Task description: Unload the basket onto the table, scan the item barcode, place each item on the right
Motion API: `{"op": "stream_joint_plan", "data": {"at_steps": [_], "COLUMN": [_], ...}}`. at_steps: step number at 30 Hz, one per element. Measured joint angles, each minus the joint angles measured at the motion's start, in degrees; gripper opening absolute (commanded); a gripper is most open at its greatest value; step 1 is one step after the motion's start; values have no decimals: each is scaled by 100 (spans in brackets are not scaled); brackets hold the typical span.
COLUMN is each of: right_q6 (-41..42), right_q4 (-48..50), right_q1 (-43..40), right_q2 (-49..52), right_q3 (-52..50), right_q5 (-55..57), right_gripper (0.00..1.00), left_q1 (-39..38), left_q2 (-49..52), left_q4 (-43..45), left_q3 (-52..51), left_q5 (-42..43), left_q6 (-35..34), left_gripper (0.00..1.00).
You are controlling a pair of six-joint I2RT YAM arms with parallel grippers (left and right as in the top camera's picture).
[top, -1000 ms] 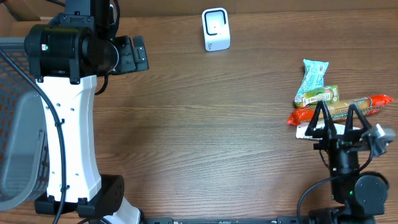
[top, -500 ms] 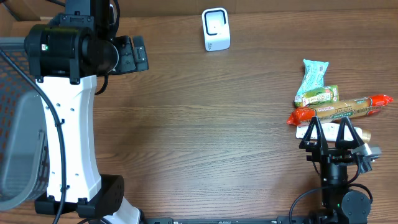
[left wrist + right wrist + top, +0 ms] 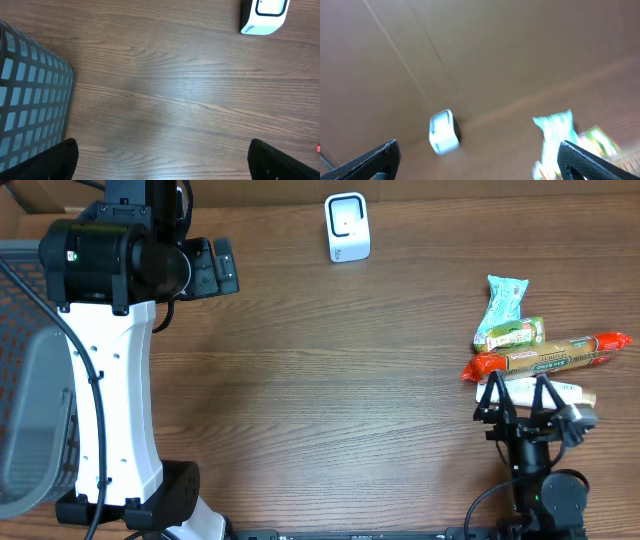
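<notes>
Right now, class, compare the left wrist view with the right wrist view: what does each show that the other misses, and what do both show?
Only the left wrist view shows the grey mesh basket, at its left edge. Only the right wrist view shows the pale turquoise crinkled snack packet, blurred, at its lower right. Both show the small white box-shaped barcode scanner.

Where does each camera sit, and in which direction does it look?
Overhead: above the table, looking straight down; the left arm and right arm show.
Left wrist: raised, looking down at wood and the mesh basket; the open left fingers at the bottom corners.
Right wrist: low, looking forward, blurred; the open right fingers at the bottom corners.
Shared: all three show the white scanner.
</notes>
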Motion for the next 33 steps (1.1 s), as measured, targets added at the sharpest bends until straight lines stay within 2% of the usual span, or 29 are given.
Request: {"op": "stream_joint_plan", "data": {"at_steps": [3, 33], "right_q6": [0, 0], "right_q4": [-529, -540], "right_q1": [0, 0], "right_q2": [-4, -7], "right_q3": [0, 0], "right_q5": [-2, 0], "right_gripper": [100, 100], "left_q1": [0, 0], "left_q2": [0, 0], "left_q4": [-2, -2], "left_q3": [0, 0], "left_q5": [2, 2], "left_q6": [0, 0], "left_gripper": [99, 100]}}
